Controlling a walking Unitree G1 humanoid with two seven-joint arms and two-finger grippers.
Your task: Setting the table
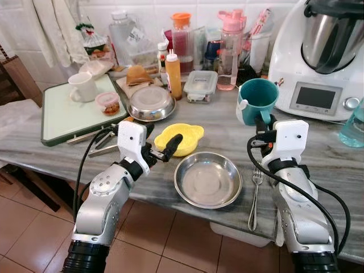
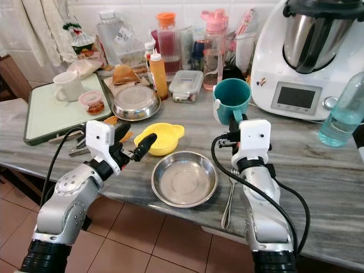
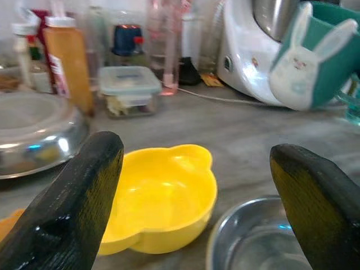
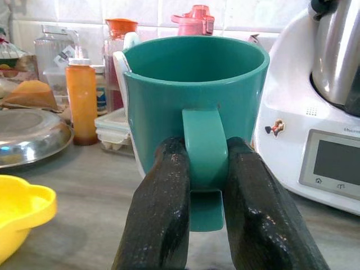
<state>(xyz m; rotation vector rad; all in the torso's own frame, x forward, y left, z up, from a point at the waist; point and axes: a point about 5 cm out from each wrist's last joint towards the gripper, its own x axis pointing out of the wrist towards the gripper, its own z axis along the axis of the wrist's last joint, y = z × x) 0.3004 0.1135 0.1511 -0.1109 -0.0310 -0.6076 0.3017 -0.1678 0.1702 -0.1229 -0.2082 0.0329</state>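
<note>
both fingers of right pincer [image 4: 203,185] clamp teal mug [image 4: 194,95] handle.

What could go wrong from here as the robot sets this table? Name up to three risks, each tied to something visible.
1. The right gripper pinches the teal ceramic mug only by its handle, so the mug might swing or slip.
2. Lowered carelessly, the mug could strike the metal fork lying just below it.
3. The left gripper, fingers open beside the yellow plastic bowl, may nudge it into the round steel plate.
</note>
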